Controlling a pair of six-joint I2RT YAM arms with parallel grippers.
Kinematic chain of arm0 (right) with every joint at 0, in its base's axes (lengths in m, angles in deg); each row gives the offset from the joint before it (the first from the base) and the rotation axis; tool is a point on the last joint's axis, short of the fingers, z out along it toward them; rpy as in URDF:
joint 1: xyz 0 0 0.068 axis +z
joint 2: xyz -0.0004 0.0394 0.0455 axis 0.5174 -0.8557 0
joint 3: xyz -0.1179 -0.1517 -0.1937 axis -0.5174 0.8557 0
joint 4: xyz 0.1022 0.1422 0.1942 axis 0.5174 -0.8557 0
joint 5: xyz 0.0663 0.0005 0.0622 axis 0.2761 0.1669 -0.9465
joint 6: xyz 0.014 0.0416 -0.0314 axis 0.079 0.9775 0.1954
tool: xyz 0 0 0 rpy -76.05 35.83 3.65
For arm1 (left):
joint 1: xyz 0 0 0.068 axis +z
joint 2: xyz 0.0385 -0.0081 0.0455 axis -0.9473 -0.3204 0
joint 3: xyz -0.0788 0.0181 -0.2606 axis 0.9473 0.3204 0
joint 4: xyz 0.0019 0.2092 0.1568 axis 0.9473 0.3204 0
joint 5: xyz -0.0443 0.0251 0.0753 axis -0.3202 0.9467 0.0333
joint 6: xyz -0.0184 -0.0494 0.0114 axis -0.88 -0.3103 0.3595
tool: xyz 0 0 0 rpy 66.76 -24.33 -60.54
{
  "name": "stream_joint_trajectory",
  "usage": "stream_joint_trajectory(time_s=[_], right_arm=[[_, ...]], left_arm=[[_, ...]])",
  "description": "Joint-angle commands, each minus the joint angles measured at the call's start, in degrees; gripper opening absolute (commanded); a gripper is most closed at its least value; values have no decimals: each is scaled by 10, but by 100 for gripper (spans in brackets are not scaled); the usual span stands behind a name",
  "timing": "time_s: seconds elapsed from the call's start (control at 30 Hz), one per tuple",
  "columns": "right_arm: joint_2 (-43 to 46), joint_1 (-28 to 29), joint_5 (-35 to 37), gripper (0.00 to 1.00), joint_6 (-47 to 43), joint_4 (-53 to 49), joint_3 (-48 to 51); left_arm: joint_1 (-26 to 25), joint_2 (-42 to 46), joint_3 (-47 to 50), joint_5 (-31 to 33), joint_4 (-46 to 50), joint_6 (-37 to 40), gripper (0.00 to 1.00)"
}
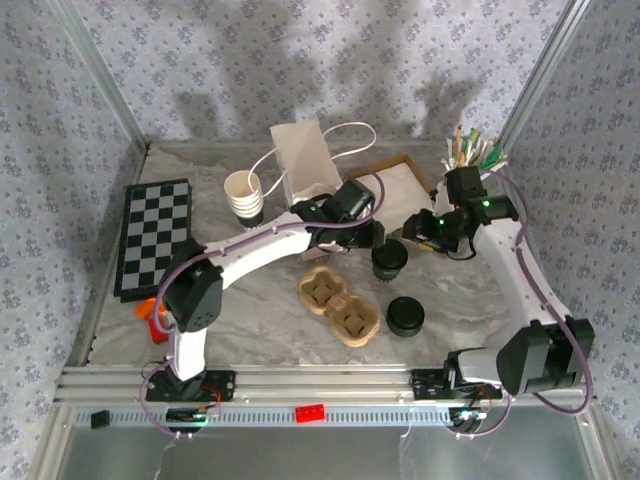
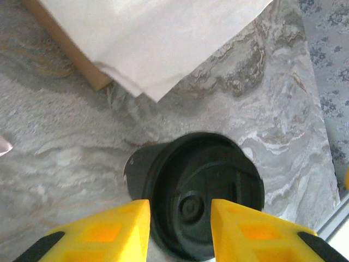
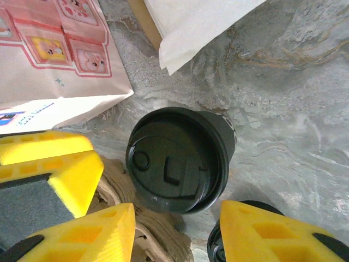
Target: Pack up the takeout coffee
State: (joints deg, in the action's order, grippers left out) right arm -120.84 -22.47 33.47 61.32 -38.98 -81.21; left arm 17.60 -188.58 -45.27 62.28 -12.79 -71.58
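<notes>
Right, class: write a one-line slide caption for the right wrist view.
Open right gripper above a black-lidded dark cup beside the brown pulp tray.

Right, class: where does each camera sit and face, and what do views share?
Top external: above and behind, looking down on the grey marbled table; left arm and right arm show.
Left wrist: looks down on the black-lidded dark cup; yellow left claw at bottom.
Right wrist: looks down too; yellow right claw at bottom.
Shared: all three see that cup.

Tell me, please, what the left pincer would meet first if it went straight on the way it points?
Probably the black lid of the cup, directly ahead of the left pincer; the gap is unclear.
</notes>
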Motion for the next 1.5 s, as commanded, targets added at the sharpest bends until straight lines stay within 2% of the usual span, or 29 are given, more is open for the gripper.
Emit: stream_joint_trajectory(time_s=[0.0, 0.27, 0.4, 0.5, 0.6, 0.7, 0.8, 0.97, 1.13, 1.47], right_arm=[[27, 32, 59, 49, 1, -47, -20], [87, 118, 108, 62, -2, -60, -1], [92, 148, 105, 63, 12, -56, -1], [94, 181, 116, 65, 16, -53, -5], [102, 213, 139, 65, 11, -53, -6], [102, 254, 164, 66, 11, -53, -5], [94, 313, 190, 68, 12, -45, 2], [52, 433, 253, 71, 15, -18, 13], [-27, 521, 298, 73, 2, 6, 5], [-124, 532, 263, 70, 0, 64, 39]], left_arm=[[-6, 75, 36, 5, 1, 16, 35], [-12, 204, 147, 6, -29, 29, 38], [-19, 203, 138, -30, -34, 39, 38], [-45, 203, 116, -44, -25, 59, 37], [-62, 242, 123, -4, -13, 66, 37], [-62, 305, 156, 67, 17, 56, 37], [-62, 370, 199, 113, 54, 43, 37], [-62, 455, 267, 140, 106, 20, 37], [-61, 513, 320, 174, 151, -5, 38], [-37, 577, 384, 188, 175, -36, 38]])
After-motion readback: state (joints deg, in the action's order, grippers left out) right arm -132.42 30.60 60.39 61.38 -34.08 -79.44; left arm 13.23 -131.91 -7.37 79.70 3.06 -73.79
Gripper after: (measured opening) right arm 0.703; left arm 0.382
